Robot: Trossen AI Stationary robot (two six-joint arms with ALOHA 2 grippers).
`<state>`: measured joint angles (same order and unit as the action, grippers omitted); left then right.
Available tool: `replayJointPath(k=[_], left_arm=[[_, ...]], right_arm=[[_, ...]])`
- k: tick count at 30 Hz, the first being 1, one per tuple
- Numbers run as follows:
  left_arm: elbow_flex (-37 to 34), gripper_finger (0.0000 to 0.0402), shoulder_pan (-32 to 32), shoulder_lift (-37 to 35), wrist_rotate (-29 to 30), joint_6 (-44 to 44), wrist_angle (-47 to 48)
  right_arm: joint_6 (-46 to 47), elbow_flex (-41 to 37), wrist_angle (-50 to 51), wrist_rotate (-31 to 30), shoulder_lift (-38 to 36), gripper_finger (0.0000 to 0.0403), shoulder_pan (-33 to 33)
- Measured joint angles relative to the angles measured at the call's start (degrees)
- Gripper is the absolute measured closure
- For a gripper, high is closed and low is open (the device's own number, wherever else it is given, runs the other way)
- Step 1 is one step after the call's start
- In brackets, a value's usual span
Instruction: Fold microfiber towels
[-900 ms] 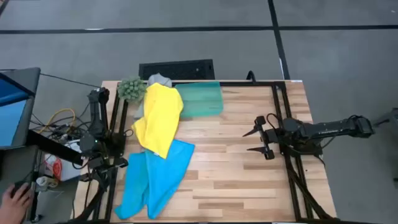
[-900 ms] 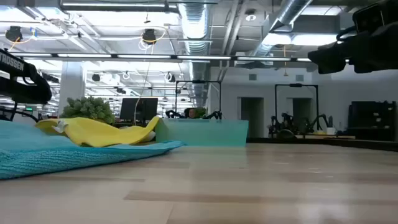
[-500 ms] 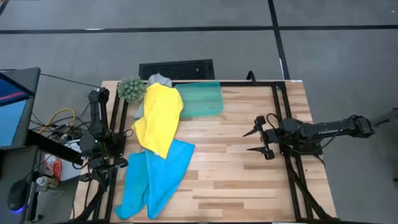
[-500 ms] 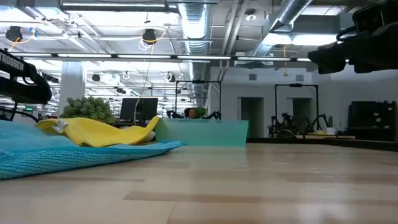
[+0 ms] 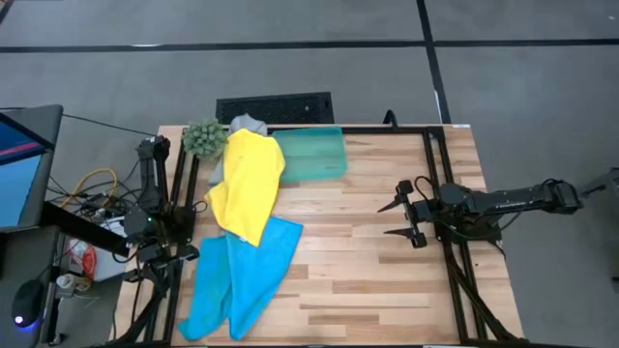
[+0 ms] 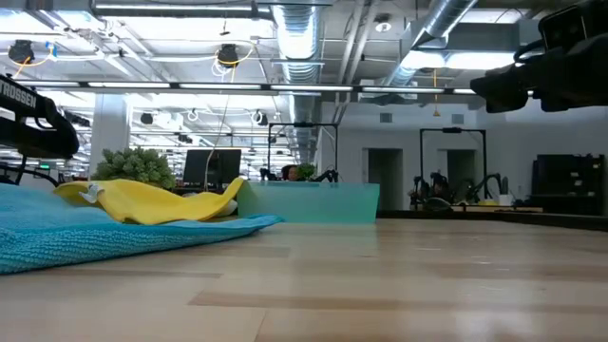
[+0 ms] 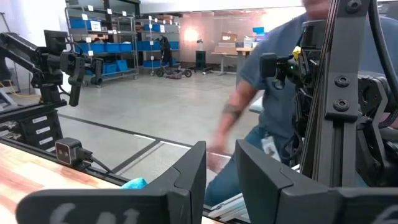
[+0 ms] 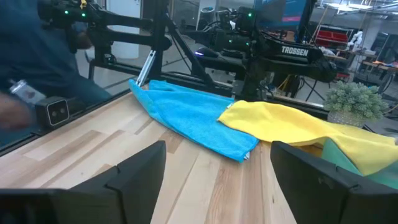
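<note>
**Towels unfolded, both arms parked**

Since the earlier frame, only a person's hand at the high view's lower left has gone; arms and cloths have not shifted.

High view: the yellow towel [image 5: 247, 184] overlaps the blue towels [image 5: 237, 275] at the worktop's [image 5: 368, 280] left; a grey towel [image 5: 248, 124] peeks beside the plant ball [image 5: 204, 137] and teal tray [image 5: 314, 155]. The right hand [image 5: 397, 219] hovers spread, well apart from them.

Low view: cloths lie limp.

Left wrist view: the left hand [image 7: 221, 180] stands slightly parted, holding nothing, off the worktop's edge; a person [image 7: 273, 106] passes beyond.

Right wrist view: towels lie ahead.

Folding seems not yet begun; next likely calls for reaching a towel corner.
</note>
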<state>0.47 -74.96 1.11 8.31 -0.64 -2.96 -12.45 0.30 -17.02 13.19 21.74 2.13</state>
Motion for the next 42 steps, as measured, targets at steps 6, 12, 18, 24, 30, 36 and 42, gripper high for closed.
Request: replayJointPath(k=[6, 12, 18, 24, 30, 36, 42], left_arm=[[0.0, 0.0322, 0.0, 0.0, 0.0, 0.4, 0.0], [0.0, 0.0322, 0.0, 0.0, 0.1, 11.5, -0.7], [0.0, 0.0322, 0.0, 0.0, -0.2, 8.0, -2.2], [0.0, 0.0322, 0.2, 0.0, 6.8, 10.2, -5.9], [0.0, 0.0322, 0.1, 0.0, 14.5, 9.5, -10.0], [0.0, 0.0322, 0.1, 0.0, 22.6, 12.0, -16.5], [0.3, 0.0322, 0.1, 0.0, 29.3, 17.3, -20.6]], right_arm=[[0.0, 0.0, 0.0, 0.0, 0.0, 0.0088, 0.0], [0.0, 0.0, 0.0, 0.0, 0.0, 0.0088, 0.0], [0.0, 0.0, 0.0, 0.0, 0.0, 0.0088, 0.0], [0.0, 0.0, 0.0, 0.0, 0.0, 0.0088, 0.0], [0.0, 0.0, 0.0, 0.0, 0.0, 0.0088, 0.0], [0.0, 0.0, -0.2, 0.0, 0.0, 0.0088, 0.0], [0.0, 0.0, -0.1, 0.0, 0.0, 0.0088, 0.0]])
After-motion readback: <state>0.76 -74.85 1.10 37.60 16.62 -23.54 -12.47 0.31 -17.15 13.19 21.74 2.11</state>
